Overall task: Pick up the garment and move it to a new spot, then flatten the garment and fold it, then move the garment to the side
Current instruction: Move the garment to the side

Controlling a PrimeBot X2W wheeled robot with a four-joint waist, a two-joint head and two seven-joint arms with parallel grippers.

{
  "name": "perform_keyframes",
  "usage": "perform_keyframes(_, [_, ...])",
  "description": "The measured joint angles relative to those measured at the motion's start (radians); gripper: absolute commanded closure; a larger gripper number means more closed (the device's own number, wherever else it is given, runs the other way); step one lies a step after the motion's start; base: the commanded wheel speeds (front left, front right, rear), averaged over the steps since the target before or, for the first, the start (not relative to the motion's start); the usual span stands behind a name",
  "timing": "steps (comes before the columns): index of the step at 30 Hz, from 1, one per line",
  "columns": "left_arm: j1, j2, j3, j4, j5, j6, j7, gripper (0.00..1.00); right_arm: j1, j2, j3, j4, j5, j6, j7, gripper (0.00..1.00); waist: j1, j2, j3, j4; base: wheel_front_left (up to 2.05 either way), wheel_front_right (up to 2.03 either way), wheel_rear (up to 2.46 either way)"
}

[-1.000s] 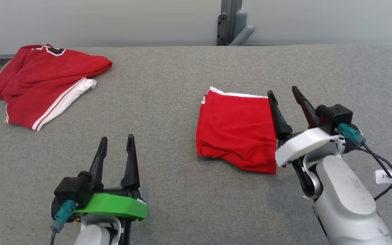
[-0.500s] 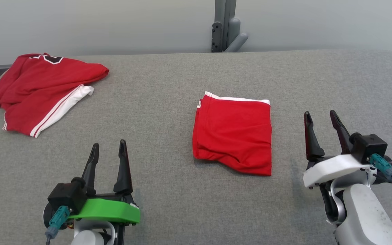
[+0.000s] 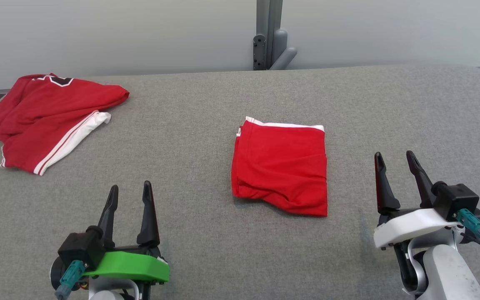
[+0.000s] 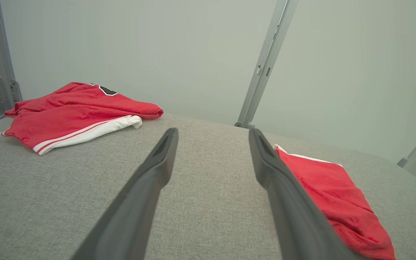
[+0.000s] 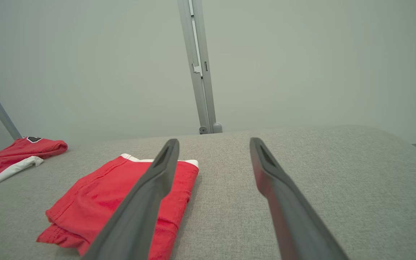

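Garment [image 3: 281, 168] folded, edges apart from left tool [image 3: 131, 185], right tool [image 3: 393, 153]; both wide, empty

Head view.
- Folded garment [image 3: 281, 168] on table [image 3: 198, 125], just right of frame centre.
- Second garment [image 3: 48, 116] on same table, upper left of frame, near far edge, well apart from folded garment.
- Left gripper [image 3: 130, 186] at lower left, over bare table, below gap between both garments.
- Right gripper [image 3: 393, 154] at lower right, right of folded garment, not touching it.
- Post [image 3: 267, 37] at top centre, behind table's far edge.
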Motion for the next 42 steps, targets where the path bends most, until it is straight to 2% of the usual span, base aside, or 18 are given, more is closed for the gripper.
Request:
perform_keyframes(11, [0.000, 0.000, -0.003, 0.002, 0.000, 0.001, 0.000, 0.00, 0.008, 0.000, 0.002, -0.010, 0.012, 0.000, 0.014, 0.00, 0.0000, 0.0000, 0.003, 0.008, 0.00, 0.00, 0.00])
perform_keyframes(18, [0.000, 0.000, -0.002, 0.001, 0.006, 0.004, 0.000, 0.00, -0.021, 0.001, -0.013, 0.029, 0.049, 0.000, 0.072, 0.00, 0.0000, 0.0000, 0.012, 0.017, 0.00, 0.00, 0.00])
perform_keyframes(21, [-0.001, 0.000, -0.003, -0.001, 0.007, 0.004, 0.000, 0.00, -0.059, 0.000, -0.006, 0.065, 0.052, 0.000, 0.124, 0.00, 0.0000, 0.0000, 0.024, 0.023, 0.00, 0.00, 0.00])
perform_keyframes(25, [-0.007, 0.000, -0.007, 0.000, 0.007, 0.004, 0.000, 0.00, -0.126, -0.007, 0.018, 0.139, 0.121, 0.000, 0.209, 0.00, 0.0000, 0.0000, 0.047, 0.035, 0.00, 0.00, 0.00])
perform_keyframes(37, [-0.049, 0.000, -0.031, 0.004, 0.007, 0.005, 0.000, 0.00, -0.318, -0.107, 0.130, 0.368, 0.384, 0.000, 0.485, 0.00, 0.0000, 0.0000, 0.123, 0.107, 0.00, 0.00, 0.00])
perform_keyframes(42, [-0.052, 0.000, -0.037, 0.006, 0.006, 0.004, 0.000, 0.00, -0.368, -0.136, 0.153, 0.429, 0.448, 0.000, 0.553, 0.00, 0.0000, 0.0000, 0.143, 0.135, 0.00, 0.00, 0.00])
